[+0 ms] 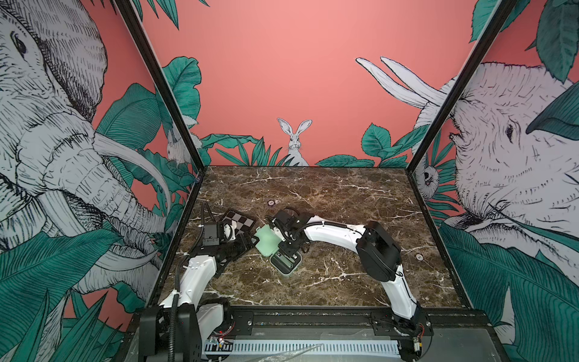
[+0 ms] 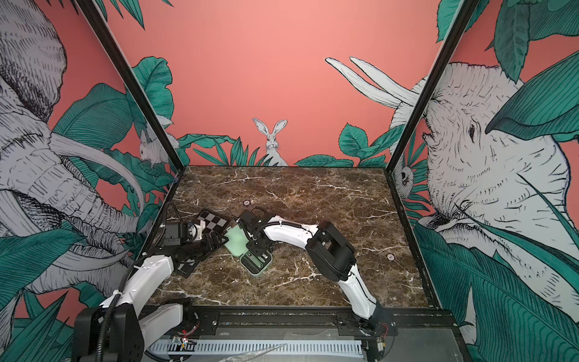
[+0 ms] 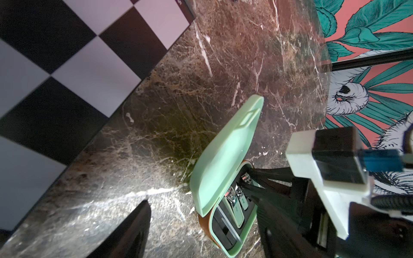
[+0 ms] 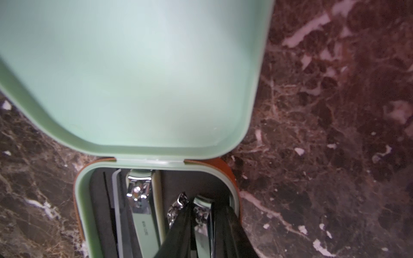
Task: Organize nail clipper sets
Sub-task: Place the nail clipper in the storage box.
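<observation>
Seating small clipper (image 4: 201,225) in case (image 4: 79,201) with right gripper (image 4: 202,210), barely parted, hold unclear. Next, lifting clear; shutting lid (image 4: 134,67) with wide, empty left gripper (image 1: 249,243)

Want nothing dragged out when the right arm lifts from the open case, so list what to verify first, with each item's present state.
1. Lid raised off the base: ok.
2. Large clipper lying flat in the dark insert: ok.
3. Right gripper free of the small clipper between its fingers: cannot tell.
4. Left gripper open and off the base: ok. Marble shows between its finger and the base.
5. Checkered board apart from the base: ok.
</observation>
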